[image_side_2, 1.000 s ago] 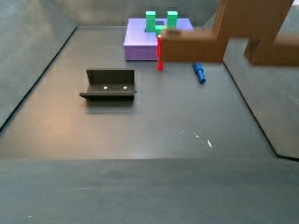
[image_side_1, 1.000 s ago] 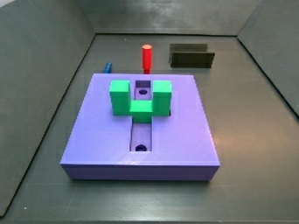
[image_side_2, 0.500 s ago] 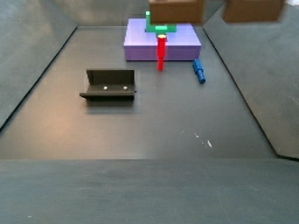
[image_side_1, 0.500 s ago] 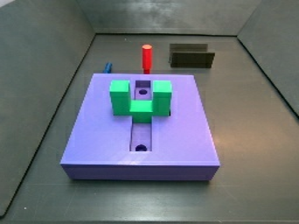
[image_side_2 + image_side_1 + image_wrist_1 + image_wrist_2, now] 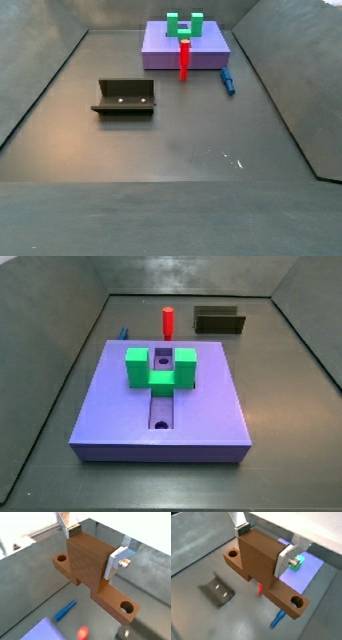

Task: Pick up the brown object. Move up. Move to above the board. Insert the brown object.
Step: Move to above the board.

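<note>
In both wrist views my gripper (image 5: 92,548) (image 5: 263,546) is shut on the light-brown object (image 5: 87,562) (image 5: 258,559). The silver fingers (image 5: 117,561) clamp its tall block; its long bar with round end holes hangs below. It is held high above the floor. Gripper and brown object are out of frame in both side views. The lavender board (image 5: 201,406) (image 5: 158,47) lies flat with its central groove and carries the green U-shaped block (image 5: 160,368) (image 5: 185,25). A wrist view shows the board (image 5: 302,577) and green block (image 5: 299,559) beyond the held piece.
A red cylinder (image 5: 168,321) (image 5: 183,55) (image 5: 260,588) stands by the board's edge. A blue pen-like piece (image 5: 123,332) (image 5: 227,82) (image 5: 65,610) lies near it. A dark olive open-box piece (image 5: 221,321) (image 5: 124,97) (image 5: 216,591) sits apart on the floor. Grey walls enclose the floor.
The brown object, seen at the top of a side view earlier, has moved sideways out of that view. The board and other pieces have not moved.
</note>
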